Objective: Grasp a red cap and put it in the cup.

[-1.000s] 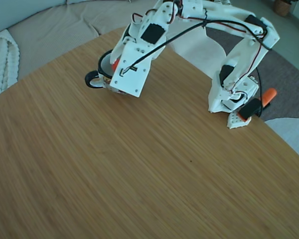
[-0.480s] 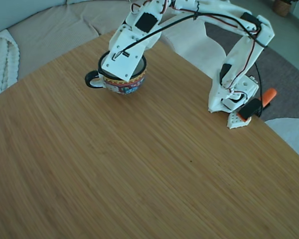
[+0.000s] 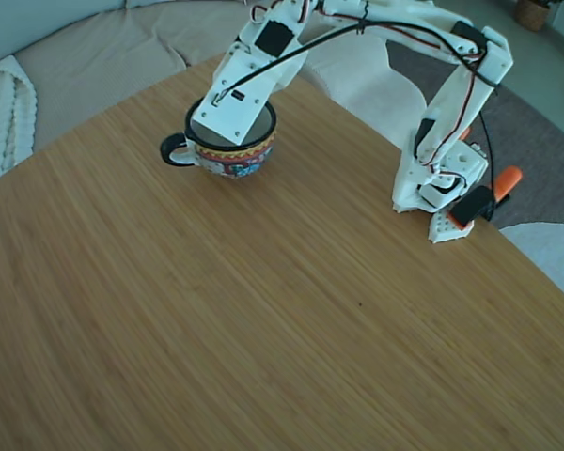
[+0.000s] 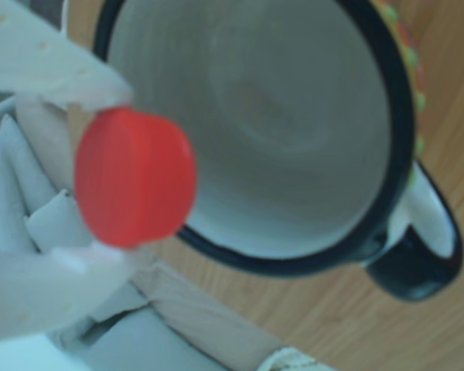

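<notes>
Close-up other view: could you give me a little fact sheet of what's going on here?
held item: small round red plastic cap
holder: white two-finger gripper, shut on the cap
cap position: at the mug's rim, not yet inside
container: wide white-inside mug with dark rim, empty
mug handle: dark, lower right
surface: wooden table

The arm (image 3: 451, 85) is showing white printed shells with black servo blocks set into them, and thin black and red cables are trailing along its links (an orange-and-black piece is sitting at its base (image 3: 437, 188)).
</notes>
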Motion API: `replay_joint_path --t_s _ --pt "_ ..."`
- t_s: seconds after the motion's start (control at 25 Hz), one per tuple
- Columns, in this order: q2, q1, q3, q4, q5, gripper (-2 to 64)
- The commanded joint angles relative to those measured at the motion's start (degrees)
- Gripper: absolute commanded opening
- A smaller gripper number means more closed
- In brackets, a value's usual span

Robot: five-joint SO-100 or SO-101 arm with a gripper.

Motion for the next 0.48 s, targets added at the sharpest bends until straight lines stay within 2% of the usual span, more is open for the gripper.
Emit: replay_joint_path --t_s 0.0,0.08,0.28,0.36,0.44 --pt "1.1 -0.1 -3.7 -0.7 -0.1 0.7" --pt "1.3 -0.2 -3.7 -0.7 -0.1 4.2" --pt "1.4 -0.5 -3.4 -0.7 0.1 25.8" --pt "1.3 -0.6 -3.5 -0.7 -0.1 30.6" --pt "1.3 -0.6 -3.5 -0.7 -0.1 32.2"
